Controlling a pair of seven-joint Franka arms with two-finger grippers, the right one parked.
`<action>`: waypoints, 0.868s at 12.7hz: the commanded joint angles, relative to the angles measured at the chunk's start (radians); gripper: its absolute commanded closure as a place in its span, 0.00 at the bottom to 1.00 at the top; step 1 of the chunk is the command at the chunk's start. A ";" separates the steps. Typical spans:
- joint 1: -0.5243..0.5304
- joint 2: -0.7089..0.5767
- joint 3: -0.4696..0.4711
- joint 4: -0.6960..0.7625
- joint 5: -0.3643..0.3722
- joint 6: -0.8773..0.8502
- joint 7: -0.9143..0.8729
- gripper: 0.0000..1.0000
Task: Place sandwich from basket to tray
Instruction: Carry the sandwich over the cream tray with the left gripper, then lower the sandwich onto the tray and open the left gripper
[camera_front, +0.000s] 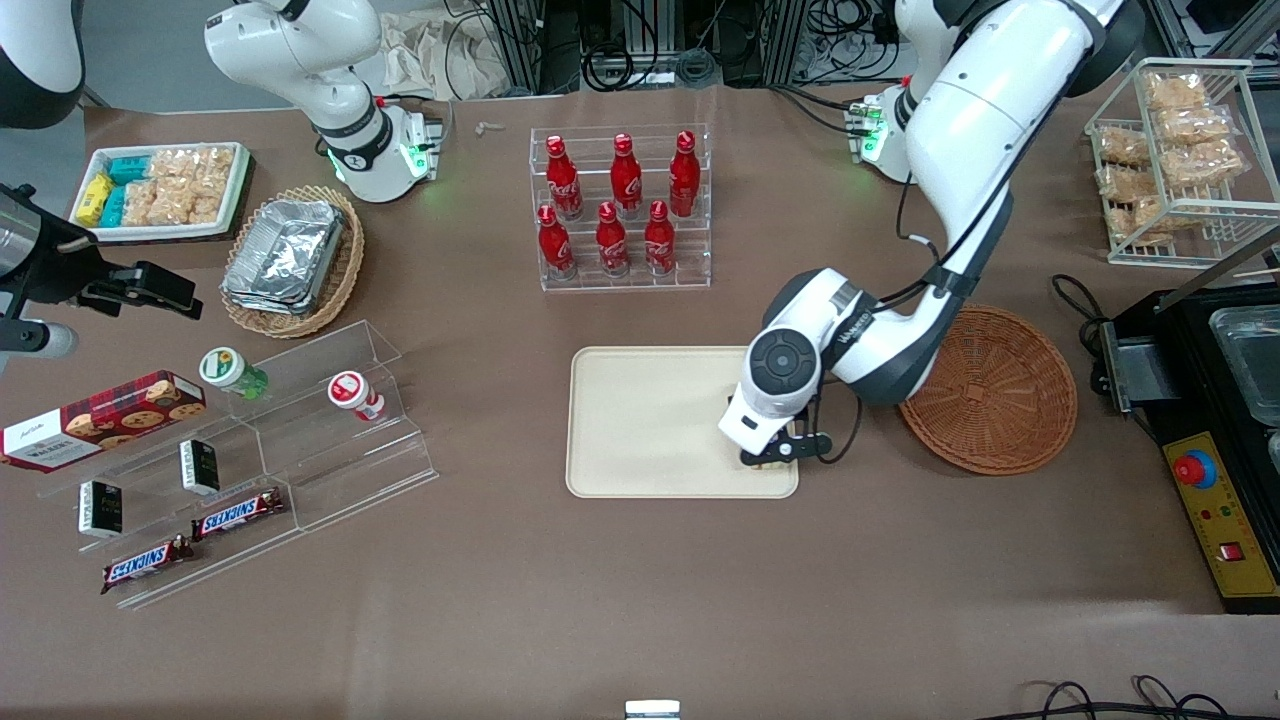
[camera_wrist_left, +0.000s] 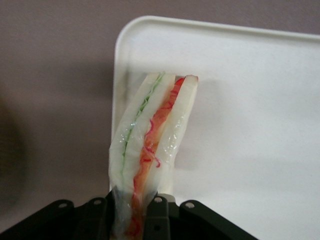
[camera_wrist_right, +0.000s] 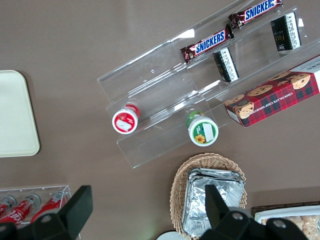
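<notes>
The sandwich (camera_wrist_left: 150, 145), a pale bread wedge in clear wrap with green and red-orange filling lines, is held just over the cream tray (camera_wrist_left: 250, 125) close to one of its rounded corners. My gripper (camera_wrist_left: 131, 212) is shut on the sandwich's near end, a black finger pressed on each side. In the front view the gripper (camera_front: 775, 458) is low over the tray (camera_front: 650, 420), at the corner nearest the front camera and the basket, and only a sliver of the sandwich (camera_front: 770, 464) shows under it. The reddish-brown woven basket (camera_front: 1000, 395) lies empty beside the tray, toward the working arm's end.
A clear rack of red bottles (camera_front: 620, 205) stands farther from the front camera than the tray. A black control box (camera_front: 1215, 500) and a wire rack of snack bags (camera_front: 1180, 160) are at the working arm's end. Acrylic shelves with snacks (camera_front: 240, 450) lie toward the parked arm's end.
</notes>
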 joint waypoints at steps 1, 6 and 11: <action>-0.032 0.023 0.010 0.040 0.042 -0.012 -0.028 1.00; -0.023 0.022 0.011 0.042 0.041 -0.012 -0.018 0.00; -0.026 0.011 0.011 0.049 0.062 -0.018 -0.026 0.00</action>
